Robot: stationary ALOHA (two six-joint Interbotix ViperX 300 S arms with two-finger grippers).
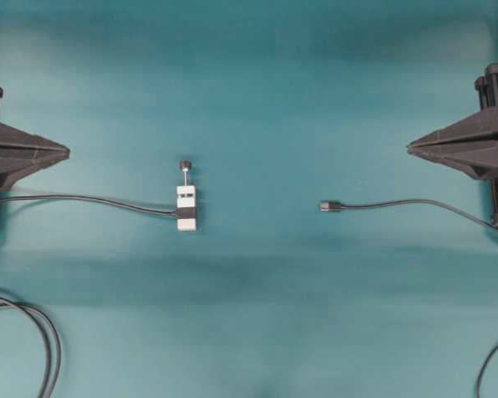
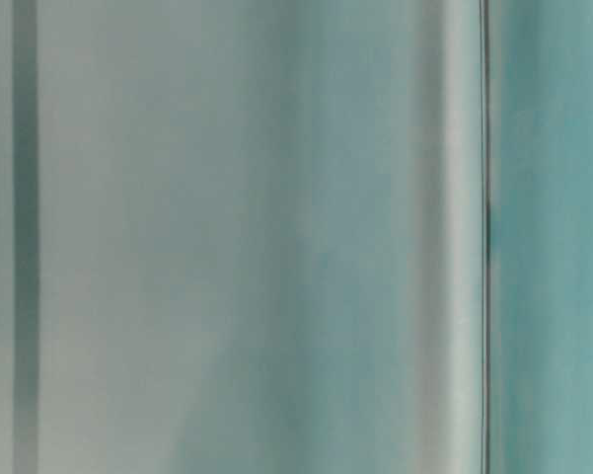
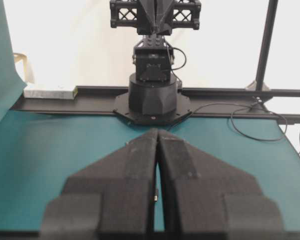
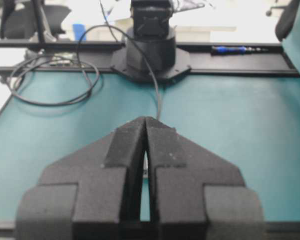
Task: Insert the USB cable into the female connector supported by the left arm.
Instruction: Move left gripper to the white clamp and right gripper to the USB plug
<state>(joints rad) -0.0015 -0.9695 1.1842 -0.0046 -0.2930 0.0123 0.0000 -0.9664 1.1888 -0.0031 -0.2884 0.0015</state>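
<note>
- On the teal table (image 1: 257, 75), seen from overhead, the female connector (image 1: 186, 208) lies left of centre: a white block with a black-knobbed screw standing out of its far end, its thin dark cable trailing off to the left edge. The USB cable (image 1: 414, 203) lies well apart on the right, its small black plug pointing toward the connector with bare cloth between them. The left gripper (image 1: 66, 152) and right gripper (image 1: 409, 148) sit at opposite edges, both pinched shut and holding nothing, each well clear of its part.
- The table-level view gives only blurred pale and teal vertical bands; nothing of the task can be made out there.
- From the left wrist, the two triangular fingers (image 3: 135, 165) meet along a closed seam with nothing between them. Ahead stands the base of the opposite arm (image 3: 152, 97) on a black rail, a loose cable looped to its right, and a bright white wall behind.
- From the right wrist, the jaws are likewise shut and empty. Beyond them is the other arm's base (image 4: 150, 50), coiled cable on the left, and a blue-handled tool (image 4: 232, 49) on the rail.
- Judged from this, no step is begun: each gripper must first open and descend, left onto the connector, right onto the plug.
</note>
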